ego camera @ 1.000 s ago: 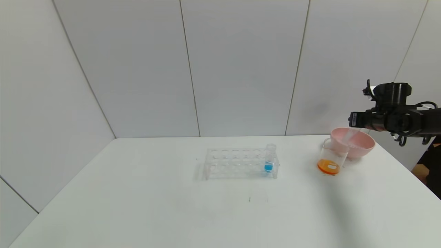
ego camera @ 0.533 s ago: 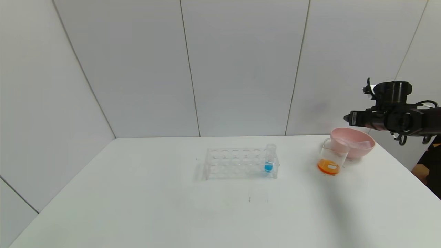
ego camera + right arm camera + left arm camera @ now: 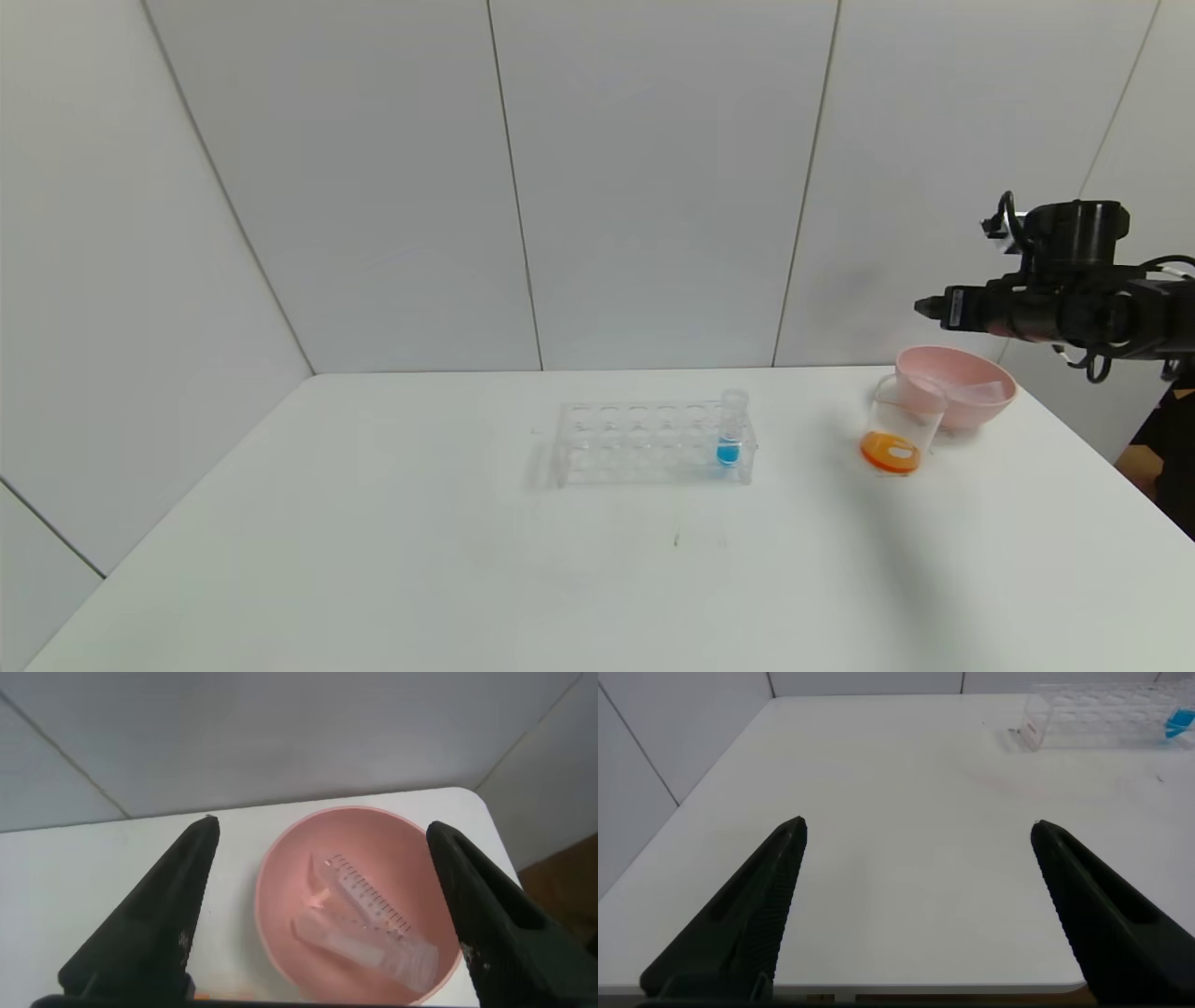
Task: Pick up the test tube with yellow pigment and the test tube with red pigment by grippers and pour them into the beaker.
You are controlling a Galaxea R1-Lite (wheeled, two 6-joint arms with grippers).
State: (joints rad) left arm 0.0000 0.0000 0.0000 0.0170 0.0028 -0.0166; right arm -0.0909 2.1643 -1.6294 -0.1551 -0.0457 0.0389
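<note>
Open air under the spread right claw (image 3: 322,901) above the pink bowl (image 3: 971,403), beaker (image 3: 901,429) just beside.

Rack (image 3: 653,443) mid-table, beaker (image 3: 898,437) to its right, bowl (image 3: 962,390) just behind beaker, empty tubes (image 3: 369,919) in bowl

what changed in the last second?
The right gripper let go of an empty test tube, which now lies in the pink bowl; the gripper rose, open. The beaker with orange liquid, the rack and the blue tube stayed put.
</note>
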